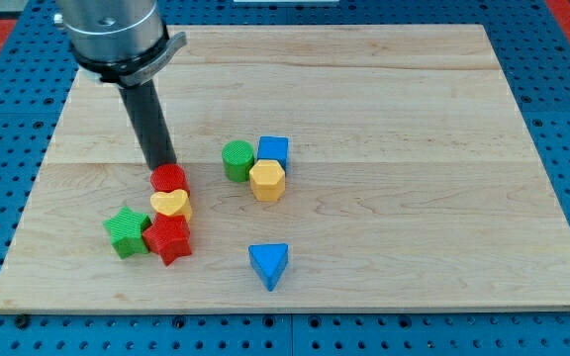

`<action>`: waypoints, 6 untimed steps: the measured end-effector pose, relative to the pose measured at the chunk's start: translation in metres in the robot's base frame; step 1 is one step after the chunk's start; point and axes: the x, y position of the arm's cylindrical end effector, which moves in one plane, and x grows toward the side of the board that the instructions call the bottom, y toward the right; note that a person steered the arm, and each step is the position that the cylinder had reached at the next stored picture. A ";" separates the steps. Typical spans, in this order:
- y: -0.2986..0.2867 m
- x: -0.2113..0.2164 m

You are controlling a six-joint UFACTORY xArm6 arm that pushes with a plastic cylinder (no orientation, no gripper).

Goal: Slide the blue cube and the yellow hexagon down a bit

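The blue cube [274, 149] sits near the board's middle, with the yellow hexagon [267, 180] touching it just below and a green cylinder [237, 159] touching on the left. My tip [160, 165] is well to the left of them, right at the top edge of a red cylinder [169, 179]. It is apart from the blue cube and the yellow hexagon.
Below the red cylinder lie a yellow heart [171, 205], a red star [169, 238] and a green star [126, 232], clustered together. A blue triangle [268, 264] lies alone near the view's bottom. The wooden board [414, 119] rests on a blue pegboard.
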 end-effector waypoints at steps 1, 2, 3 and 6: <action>-0.021 -0.053; 0.039 -0.101; 0.130 -0.103; 0.063 -0.004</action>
